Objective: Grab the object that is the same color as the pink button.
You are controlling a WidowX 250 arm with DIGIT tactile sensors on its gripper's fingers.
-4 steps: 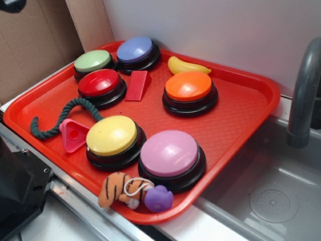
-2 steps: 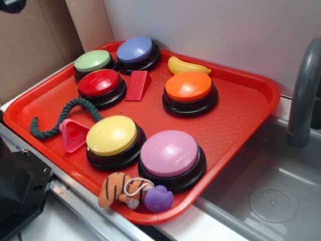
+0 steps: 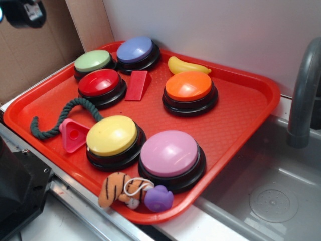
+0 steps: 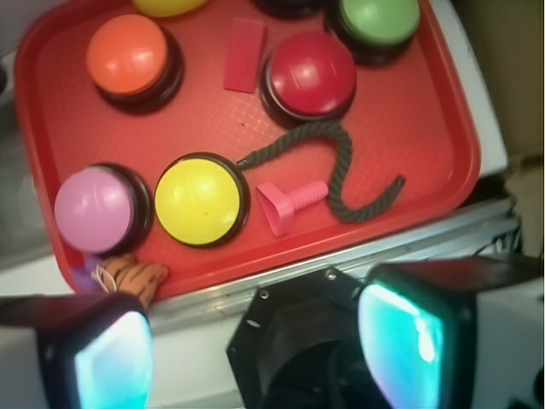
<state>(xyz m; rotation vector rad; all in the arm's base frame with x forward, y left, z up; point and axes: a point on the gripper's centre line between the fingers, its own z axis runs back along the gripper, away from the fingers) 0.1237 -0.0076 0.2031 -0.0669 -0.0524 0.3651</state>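
Hovering high off the tray's [image 4: 464, 162] near edge, claw [image 4: 255, 341] spread wide, holding nothing. Below: pink block [image 4: 289, 203] between yellow button [image 4: 200, 200] and rope [image 4: 341, 166]; matches pink button [image 4: 94, 209]. Likely light, stiff, slick; best pinched across flat sides. Exterior shows triangle and hole [image 3: 73, 134]; wrist, a flared side profile.

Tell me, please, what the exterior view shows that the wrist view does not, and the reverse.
Only the exterior view shows the blue-purple button whole, the purple toy clearly, the sink with its faucet, and the arm at the top left corner.

Only the wrist view shows the gripper with its fingers spread, and a ridged stem on the pink object.

Both show the red tray, the pink button, the yellow button, the red button, the orange button, the red wedge, the green rope and the tiger toy.
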